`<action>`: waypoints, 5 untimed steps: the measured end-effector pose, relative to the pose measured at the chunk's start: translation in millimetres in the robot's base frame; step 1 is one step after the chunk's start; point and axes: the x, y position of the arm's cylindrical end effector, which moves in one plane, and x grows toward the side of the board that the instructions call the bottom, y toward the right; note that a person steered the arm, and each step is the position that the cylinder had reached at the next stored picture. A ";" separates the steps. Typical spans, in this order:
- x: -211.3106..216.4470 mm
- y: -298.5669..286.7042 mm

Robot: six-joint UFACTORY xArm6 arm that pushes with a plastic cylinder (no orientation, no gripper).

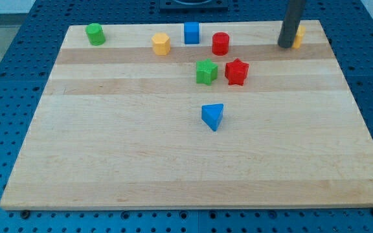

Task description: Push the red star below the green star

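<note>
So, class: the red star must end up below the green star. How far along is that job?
Nothing looks done yet: the red star-shaped block sits beside the green star-shaped block, on the view's right, not below it. In hand: my tip rests at the view's top right, next to a partly hidden yellow block, far from both stars. Left: the whole push.

Straight dark-grey rod, round x-section, plain, no markings; my tip blunt.

Landmark: blue triangle, mid-board on the wooden board. Blue cube far above it, a bit left. Red cylinder above, slightly right. Yellow block up-left; green cylinder far up-left, nr board corner. Another yellow block far up-right, partly hidden.
</note>
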 end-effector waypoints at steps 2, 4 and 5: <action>-18.0 3.8; -8.0 -10.6; 21.8 -23.8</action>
